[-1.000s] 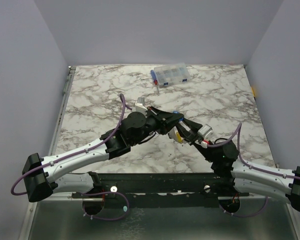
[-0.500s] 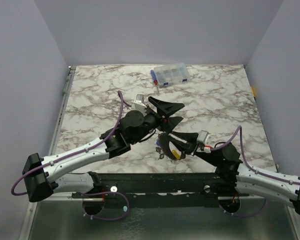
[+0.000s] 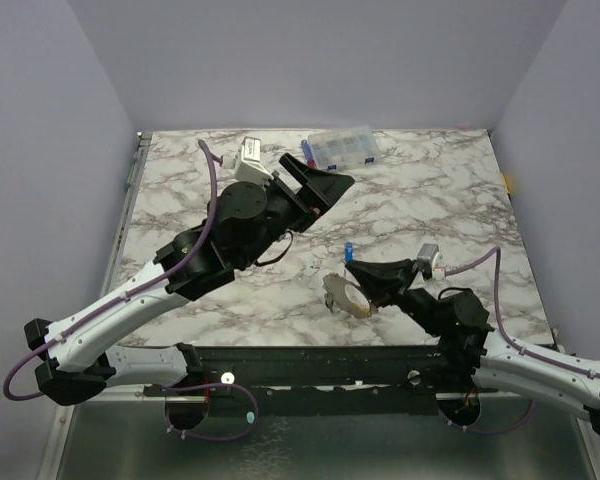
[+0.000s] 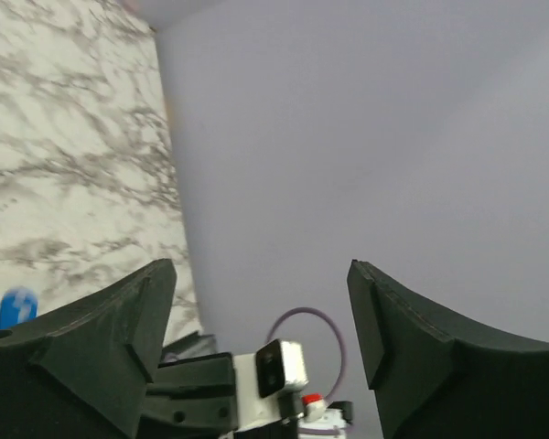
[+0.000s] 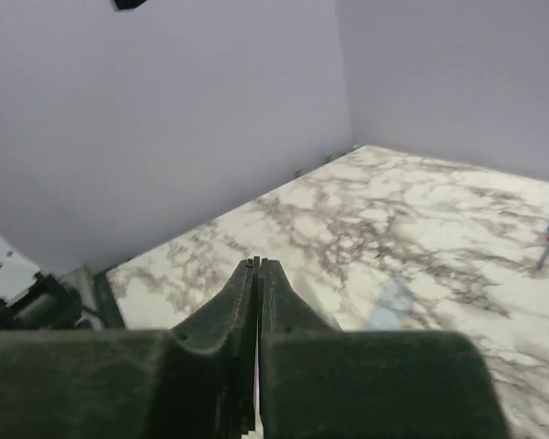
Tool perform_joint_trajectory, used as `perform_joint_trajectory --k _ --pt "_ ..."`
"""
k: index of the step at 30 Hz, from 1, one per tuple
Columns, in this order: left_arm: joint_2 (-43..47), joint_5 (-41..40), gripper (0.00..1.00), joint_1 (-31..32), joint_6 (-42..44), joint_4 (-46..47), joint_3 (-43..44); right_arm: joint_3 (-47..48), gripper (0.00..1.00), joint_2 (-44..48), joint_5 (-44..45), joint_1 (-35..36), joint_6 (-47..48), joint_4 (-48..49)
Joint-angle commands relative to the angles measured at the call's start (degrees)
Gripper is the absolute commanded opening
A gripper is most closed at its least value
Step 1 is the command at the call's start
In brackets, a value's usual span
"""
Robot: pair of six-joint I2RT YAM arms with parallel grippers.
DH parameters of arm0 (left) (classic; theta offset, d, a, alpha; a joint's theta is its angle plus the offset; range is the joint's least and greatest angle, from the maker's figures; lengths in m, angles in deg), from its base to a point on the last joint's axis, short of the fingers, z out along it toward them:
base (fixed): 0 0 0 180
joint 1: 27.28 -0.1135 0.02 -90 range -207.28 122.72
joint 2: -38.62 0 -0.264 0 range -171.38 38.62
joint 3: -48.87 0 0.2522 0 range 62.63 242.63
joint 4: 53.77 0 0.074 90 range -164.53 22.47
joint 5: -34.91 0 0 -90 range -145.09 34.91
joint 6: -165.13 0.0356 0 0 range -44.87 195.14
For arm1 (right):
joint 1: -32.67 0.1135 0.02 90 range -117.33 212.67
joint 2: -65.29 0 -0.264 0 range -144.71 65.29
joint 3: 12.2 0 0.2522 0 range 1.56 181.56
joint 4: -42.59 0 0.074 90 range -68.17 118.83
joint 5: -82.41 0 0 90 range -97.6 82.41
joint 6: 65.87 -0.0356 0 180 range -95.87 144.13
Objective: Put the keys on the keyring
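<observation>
My right gripper (image 3: pixel 359 286) is shut on the keyring (image 3: pixel 344 295), a thin silver hoop hanging low over the near middle of the table. A small yellow key (image 3: pixel 366 304) hangs at the hoop's near side. In the right wrist view the right gripper (image 5: pixel 258 266) pinches only a thin edge between closed jaws. One blue key (image 3: pixel 349 247) is up in the air with the hoop, at the right gripper's fingertips, and shows again as the blue key (image 4: pixel 16 306) at the left edge. My left gripper (image 3: pixel 325 180) is raised over the far middle. Its jaws (image 4: pixel 263 270) stand wide open and empty.
A clear compartment box (image 3: pixel 342 148) with blue parts sits at the table's far edge. A thin blue-and-red stick (image 3: pixel 309 158) lies beside its left end. Lilac walls enclose the marble table (image 3: pixel 200 190) on three sides. The right arm's wrist camera (image 4: pixel 276 369) shows below the left jaws.
The left gripper opened, let go and lifted away to the far left. The right gripper pulled back toward the near edge with the keyring, and a blue key is now held up with it.
</observation>
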Motion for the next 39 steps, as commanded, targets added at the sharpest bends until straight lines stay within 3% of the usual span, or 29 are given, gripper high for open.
perform_joint_trajectory --k 1,5,8,17,21,24,29,35,37,39 --pt "1.0 -3.9 0.76 -0.2 15.2 -17.8 5.9 6.8 0.0 2.5 11.8 0.2 -14.4 -12.7" --pt "2.2 0.4 0.67 -0.3 20.1 -20.0 5.7 12.6 0.01 2.9 13.9 0.2 -22.4 -27.8" --pt "3.4 1.5 0.66 -0.3 21.4 -21.2 4.2 15.4 0.01 3.6 12.3 0.2 -24.0 -35.0" --pt "6.0 -12.2 0.66 -0.2 24.1 -25.0 -9.9 15.9 0.02 6.3 20.2 0.3 -20.9 -48.8" --pt "2.5 -15.7 0.67 -0.2 22.7 -25.1 -14.8 18.2 0.19 4.5 25.8 0.2 -22.7 -57.5" --pt "-2.6 -17.8 0.83 -0.2 22.1 -25.0 -15.0 20.9 0.31 1.2 27.8 0.2 -25.1 -63.8" --pt "-10.4 -21.1 0.99 -0.8 22.5 -23.9 -13.1 23.3 0.44 -3.7 26.5 0.2 -27.3 -67.4" --pt "-17.5 -17.1 0.94 -3.7 25.2 -20.1 -8.9 24.7 0.52 -8.2 25.7 0.1 -22.6 -65.2" --pt "-19.7 -16.1 0.91 -5.1 27.4 -21.3 -6.3 26.9 0.52 -12.3 19.7 -1.9 -19.6 -63.9" --pt "-19.8 -14.9 0.87 -7.4 31.3 -22.5 -4.7 30.3 0.52 -18.5 8.8 -8.2 -17.7 -64.1"
